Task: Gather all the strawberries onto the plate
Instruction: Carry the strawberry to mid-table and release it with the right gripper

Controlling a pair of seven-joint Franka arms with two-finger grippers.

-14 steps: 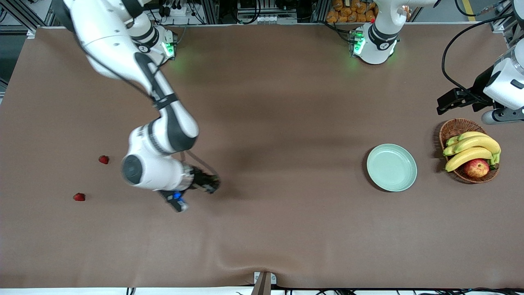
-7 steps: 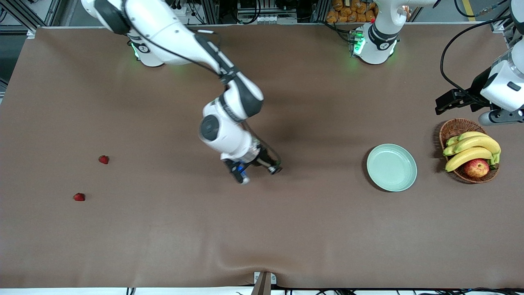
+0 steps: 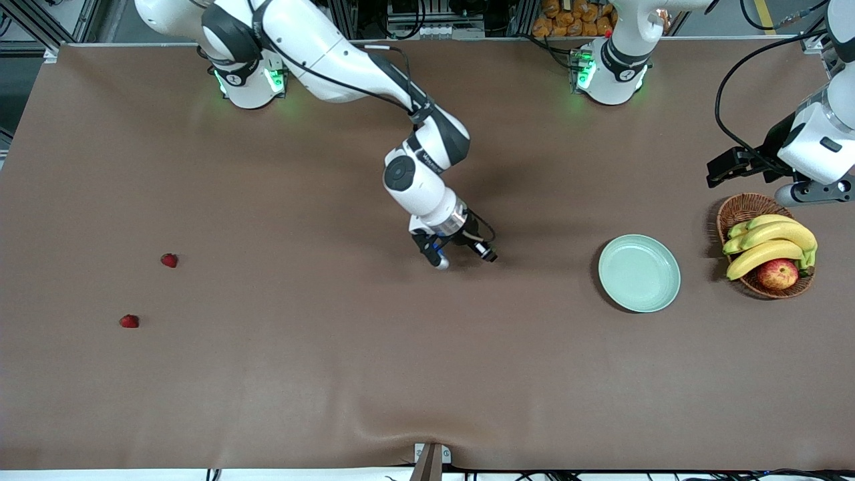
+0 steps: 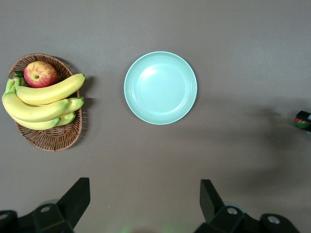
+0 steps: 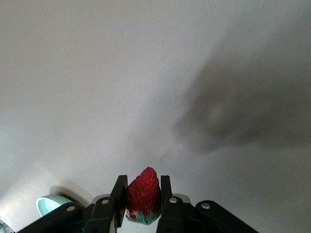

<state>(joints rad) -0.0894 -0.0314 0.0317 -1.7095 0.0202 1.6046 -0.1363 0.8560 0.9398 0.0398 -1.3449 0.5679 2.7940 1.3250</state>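
Right gripper [image 3: 461, 257] pinching a strawberry [image 5: 143, 194] over the bare counter [image 3: 334, 374] mid-span, pale green plate [image 3: 639, 272] at its 3 o'clock, two strawberries [image 3: 169, 260] lying at 9 o'clock toward the right arm's end, left gripper [image 4: 146, 206] waiting spread above the banana-and-apple basket [image 3: 741, 208]

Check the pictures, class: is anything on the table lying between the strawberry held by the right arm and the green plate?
Nothing visible does. The right gripper holds a strawberry over bare table; only brown surface lies between it and the plate.
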